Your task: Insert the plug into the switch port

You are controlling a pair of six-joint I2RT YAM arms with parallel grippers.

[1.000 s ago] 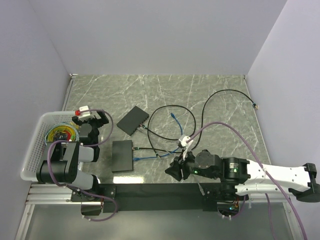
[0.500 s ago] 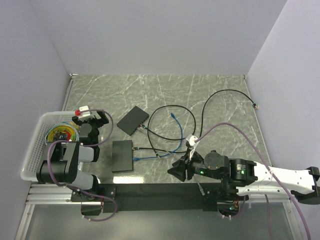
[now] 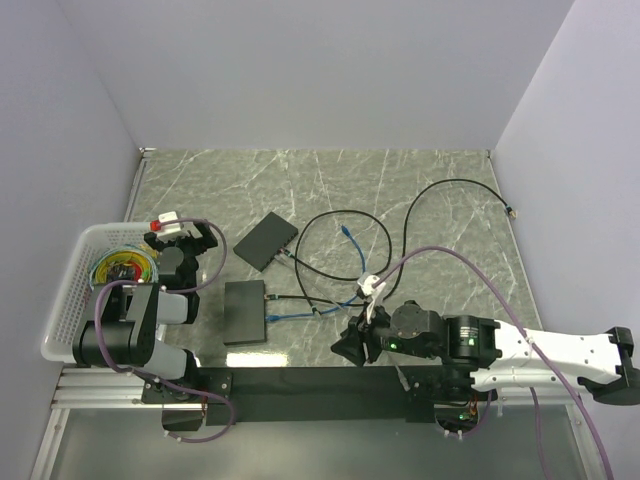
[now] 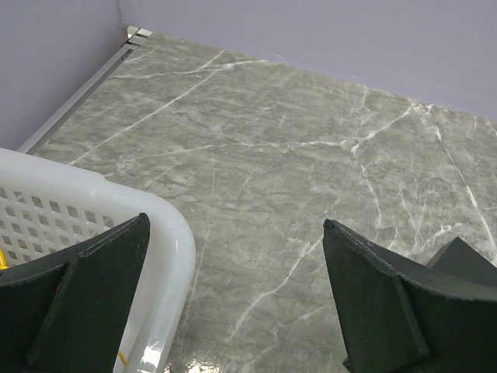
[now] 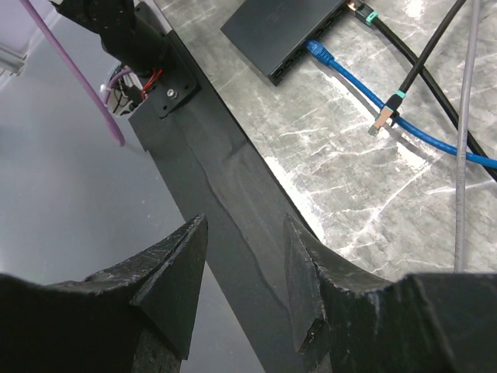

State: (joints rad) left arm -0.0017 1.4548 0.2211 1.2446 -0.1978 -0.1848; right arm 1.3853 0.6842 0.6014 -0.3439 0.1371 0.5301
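Right gripper (image 5: 242, 233), jaws partly apart and empty, hovers short of the loose plug (image 5: 378, 129) near the switch (image 5: 283, 35), evidently staged for pickup; left gripper (image 4: 234, 225) gapes wide, idle.

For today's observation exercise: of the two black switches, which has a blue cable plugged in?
The near switch, the untilted one: the blue cable plugs into its side. The tilted far switch shows a black cable and a grey cable.
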